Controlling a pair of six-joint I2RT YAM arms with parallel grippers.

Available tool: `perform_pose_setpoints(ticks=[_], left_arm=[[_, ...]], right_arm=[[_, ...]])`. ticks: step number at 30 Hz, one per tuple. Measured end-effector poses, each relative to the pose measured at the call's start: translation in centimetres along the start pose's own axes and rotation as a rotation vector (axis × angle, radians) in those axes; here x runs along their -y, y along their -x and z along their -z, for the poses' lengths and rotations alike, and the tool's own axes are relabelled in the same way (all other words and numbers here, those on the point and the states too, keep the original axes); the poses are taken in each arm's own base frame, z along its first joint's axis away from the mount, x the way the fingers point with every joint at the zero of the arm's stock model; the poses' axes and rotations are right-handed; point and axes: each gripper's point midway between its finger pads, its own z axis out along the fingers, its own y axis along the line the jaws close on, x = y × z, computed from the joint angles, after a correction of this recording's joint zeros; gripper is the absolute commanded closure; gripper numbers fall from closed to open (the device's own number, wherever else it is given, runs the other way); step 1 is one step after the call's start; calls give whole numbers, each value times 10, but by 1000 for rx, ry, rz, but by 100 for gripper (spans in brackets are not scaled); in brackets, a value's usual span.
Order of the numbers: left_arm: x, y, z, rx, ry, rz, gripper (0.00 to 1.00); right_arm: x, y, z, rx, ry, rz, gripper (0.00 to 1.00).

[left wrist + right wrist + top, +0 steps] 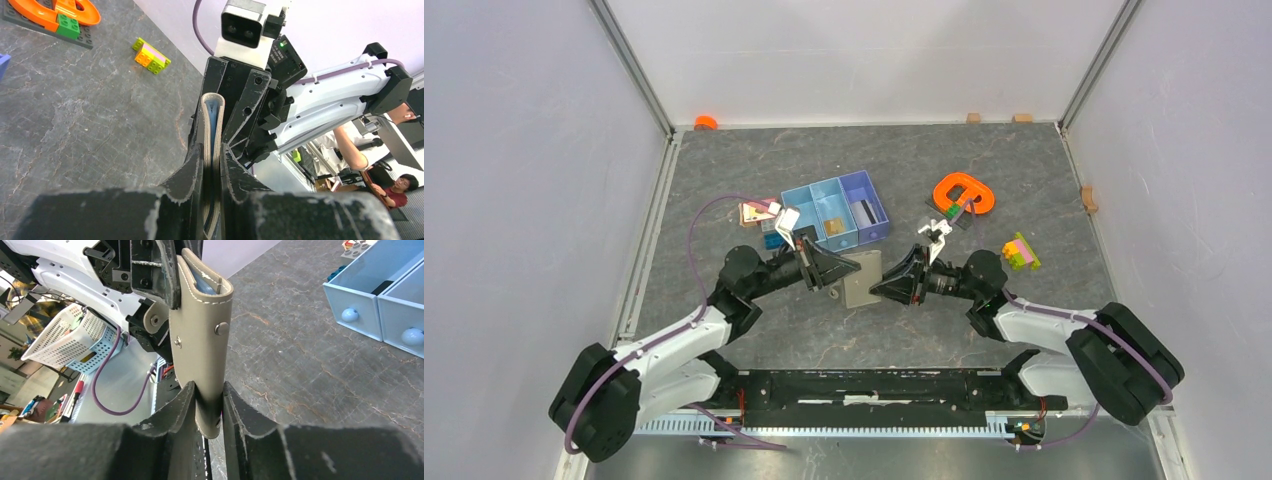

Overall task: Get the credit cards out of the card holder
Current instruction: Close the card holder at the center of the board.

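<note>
The card holder (861, 278) sits over the middle of the table (724, 170), with the left gripper (839, 272) on its left side and the right gripper (886, 284) on its right. Behind it stands a three-compartment tray (869, 236). A looped track piece (963, 193) lies right of the tray, and a brick stack (1021, 251) lies nearer the table's right edge.

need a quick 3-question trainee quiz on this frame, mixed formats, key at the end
1. True or false: the card holder lies flat on the table.
2. What grips the card holder? A) the left pincer only; B) the right pincer only; C) both, one at each end.
3. Fill in: the tray has ___ compartments.
Key: 1 false; 2 C; 3 three.
</note>
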Motion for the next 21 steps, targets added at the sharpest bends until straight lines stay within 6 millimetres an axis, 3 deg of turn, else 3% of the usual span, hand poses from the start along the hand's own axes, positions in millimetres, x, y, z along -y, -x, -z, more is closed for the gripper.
perform_pose_setpoints(ticks=[3, 8, 11, 15, 21], left_arm=[[-4, -1, -1, -4, 10, 13, 93], [-15, -3, -3, -1, 48, 33, 40], [-24, -5, -2, -1, 96, 47, 23], [-41, -4, 7, 20, 214, 56, 14], [-48, 13, 25, 111, 338, 22, 13]], right_arm=[[-1, -1, -1, -8, 6, -9, 87], [5, -6, 0, -26, -21, -29, 96], [14, -11, -1, -58, -63, -50, 98], [37, -20, 8, -95, -152, -111, 98], [79, -45, 41, -149, -324, -222, 97]])
